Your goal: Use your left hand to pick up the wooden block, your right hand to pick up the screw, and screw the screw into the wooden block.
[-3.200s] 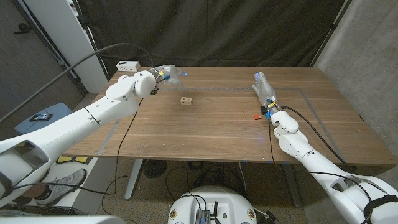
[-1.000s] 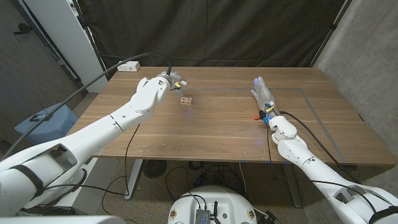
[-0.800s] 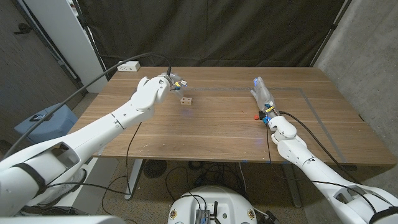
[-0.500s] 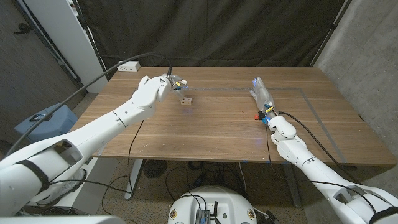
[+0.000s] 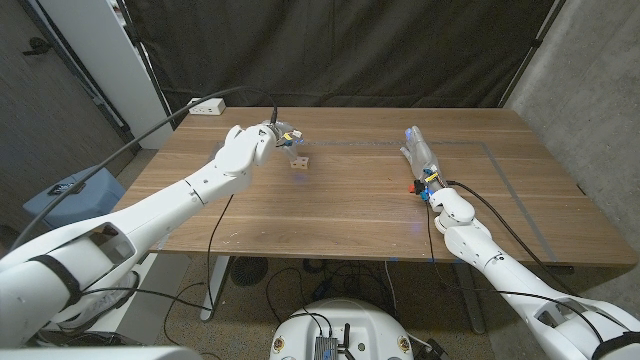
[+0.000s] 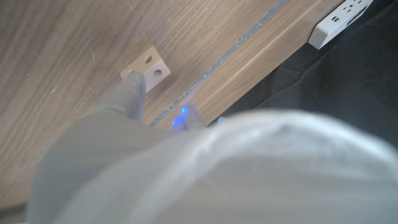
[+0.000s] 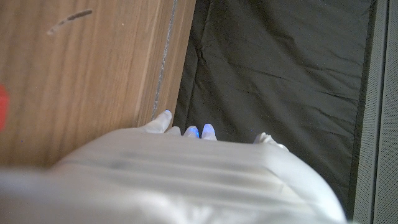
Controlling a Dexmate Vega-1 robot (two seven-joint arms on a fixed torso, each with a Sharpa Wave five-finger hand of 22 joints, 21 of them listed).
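The small wooden block [image 5: 299, 159] with two holes in its face lies on the table [image 5: 340, 215], left of centre. My left hand [image 5: 274, 134] hovers just behind and to the left of it, fingers apart and holding nothing. In the left wrist view one fingertip [image 6: 134, 92] reaches right up to the block [image 6: 146, 64]; I cannot tell whether it touches. The red screw [image 5: 414, 185] lies on the right side of the table. My right hand [image 5: 420, 152] stands just beyond it with fingers stretched out and empty. The screw [image 7: 2, 107] shows as a red blur in the right wrist view.
A white power strip [image 5: 207, 104] sits at the table's far left corner, also seen as the power strip [image 6: 345, 15] in the left wrist view. A black curtain [image 5: 340, 50] hangs behind the table. A thin tape line [image 5: 370, 148] runs across the far part of the tabletop.
My left arm has brought its hand down close to the block. My right hand has shifted slightly, staying by the screw. Block and screw have not moved.
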